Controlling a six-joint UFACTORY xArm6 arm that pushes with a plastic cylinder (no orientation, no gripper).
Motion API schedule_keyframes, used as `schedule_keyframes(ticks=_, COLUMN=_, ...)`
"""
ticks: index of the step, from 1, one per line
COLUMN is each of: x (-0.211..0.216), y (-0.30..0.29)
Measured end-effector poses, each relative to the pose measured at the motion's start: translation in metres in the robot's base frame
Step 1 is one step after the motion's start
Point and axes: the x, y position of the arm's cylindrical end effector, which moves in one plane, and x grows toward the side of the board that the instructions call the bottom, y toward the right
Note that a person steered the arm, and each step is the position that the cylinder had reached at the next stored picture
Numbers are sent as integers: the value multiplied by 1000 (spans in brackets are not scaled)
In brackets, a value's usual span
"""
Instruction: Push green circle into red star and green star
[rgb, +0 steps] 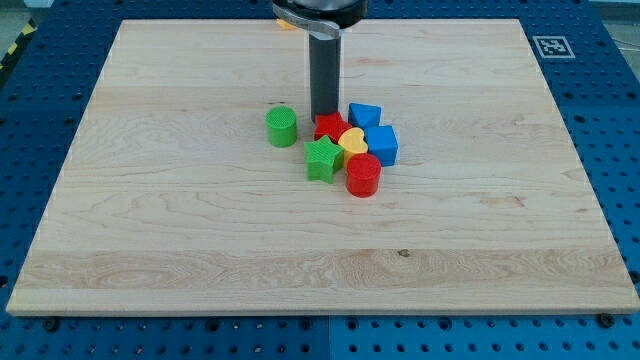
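The small green circle block (282, 126), a ribbed plastic cylinder, stands alone on the pale wooden board (200, 230), a little above the board's middle. At its 4 o'clock, near but apart, lies the green star block (322, 158). At its 3 o'clock sits the red star block (329, 127), mostly in view, only its lower parts hidden behind its neighbours.

The two stars belong to a tight cluster: a yellow heart-like block (351, 140) touches both, a red cylinder block (363, 175) sits at the cluster's 6 o'clock, a blue cube block (382, 144) at its 3 o'clock and a second blue block (364, 114), angular, at its 1 o'clock.

My straight dark rod (325, 78) hangs upright from the view's top — my tip (324, 118) is down at the red star's upper edge, at the green circle's 3 o'clock, with a gap between. I carry no jaws, only this rod.

The one marking is a black-and-white square tag (551, 45) at the board's 1 o'clock corner — no readable letters. A blue perforated table (40, 150) surrounds the board.
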Motion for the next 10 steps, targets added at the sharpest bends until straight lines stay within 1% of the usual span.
schedule_keyframes(ticks=2, x=-1, y=3)
schedule_keyframes(ticks=4, x=-55, y=3)
schedule_keyframes(ticks=5, x=-70, y=-1)
schedule_keyframes(ticks=6, x=-73, y=-19)
schedule_keyframes(ticks=9, x=-73, y=-119)
schedule_keyframes(ticks=10, x=-71, y=-132)
